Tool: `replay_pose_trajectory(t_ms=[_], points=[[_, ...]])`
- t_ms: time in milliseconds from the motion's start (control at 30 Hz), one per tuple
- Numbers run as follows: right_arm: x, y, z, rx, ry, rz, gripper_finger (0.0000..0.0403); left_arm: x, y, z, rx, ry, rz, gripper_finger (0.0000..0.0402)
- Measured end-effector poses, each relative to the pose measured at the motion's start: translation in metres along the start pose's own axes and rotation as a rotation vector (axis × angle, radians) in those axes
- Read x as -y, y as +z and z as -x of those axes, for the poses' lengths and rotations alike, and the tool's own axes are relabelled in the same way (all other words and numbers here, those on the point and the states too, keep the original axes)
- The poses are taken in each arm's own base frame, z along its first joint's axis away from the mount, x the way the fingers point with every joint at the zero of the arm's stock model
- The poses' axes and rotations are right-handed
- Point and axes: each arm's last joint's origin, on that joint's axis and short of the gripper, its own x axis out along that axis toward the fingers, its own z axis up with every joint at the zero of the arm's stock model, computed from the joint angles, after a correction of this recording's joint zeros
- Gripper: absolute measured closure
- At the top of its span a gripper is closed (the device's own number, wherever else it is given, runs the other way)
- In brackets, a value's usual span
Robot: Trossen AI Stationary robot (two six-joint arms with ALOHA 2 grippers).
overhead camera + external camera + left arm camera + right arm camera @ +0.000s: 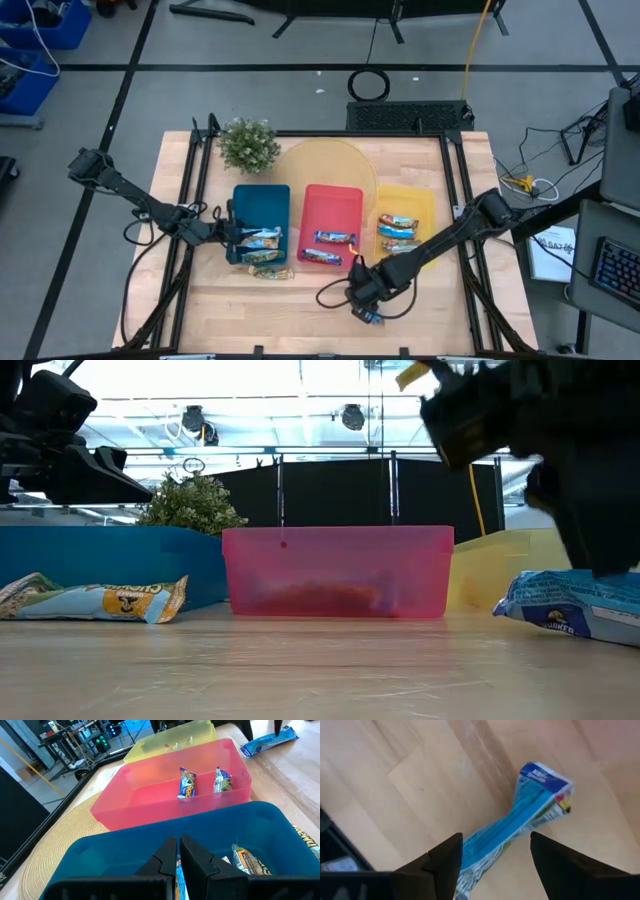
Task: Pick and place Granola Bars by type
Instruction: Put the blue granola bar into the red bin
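Note:
My left gripper [178, 851] hovers over the blue tray [262, 203], its fingers shut with nothing between them and a light-blue wrapper in the tray below. A tan-accented bar [246, 860] lies in that tray beside it. Another tan bar [270, 271] rests flat on the table by the tray's near wall. The red tray [333, 204] holds two bars and the yellow tray [407, 198] holds three. My right gripper [495, 865] is open just above a blue-wrapped bar [520, 825] that lies flat on the table near the near edge, with one finger on each side and neither touching it. My left gripper holds nothing between its two shut fingers, pointing nearly level above the blue tray.
A potted plant [247, 143] stands at the far left of the table. A round woven mat [325, 162] lies under the trays' far ends. The three trays sit side by side mid-table. Bare wood [300, 310] runs along the near edge, where a cable loops beside my right gripper.

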Motion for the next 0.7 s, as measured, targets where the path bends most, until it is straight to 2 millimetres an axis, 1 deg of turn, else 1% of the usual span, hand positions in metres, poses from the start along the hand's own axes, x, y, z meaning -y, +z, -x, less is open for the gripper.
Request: replay_pose_trajectory(t_ms=[167, 333, 433, 567, 700], points=[[0.000, 0.004, -0.018, -0.044, -0.007, 0.060, 0.0177, 0.000, 0.000, 0.000, 0.000, 0.000, -0.015, 0.0371], [0.000, 0.003, -0.034, -0.063, -0.039, 0.207, 0.0182, 0.000, 0.000, 0.000, 0.000, 0.000, -0.019, 0.0371], [-0.004, -0.002, -0.040, -0.058, -0.033, 0.341, 0.0199, 0.000, 0.000, 0.000, 0.000, 0.000, -0.020, 0.0371], [-0.008, -0.012, -0.042, -0.022, -0.065, 0.491, 0.0230, 0.000, 0.000, 0.000, 0.000, 0.001, -0.017, 0.0371], [-0.008, -0.016, -0.043, -0.005, -0.099, 0.489, 0.0270, 0.000, 0.000, 0.000, 0.000, 0.001, -0.013, 0.0371]])
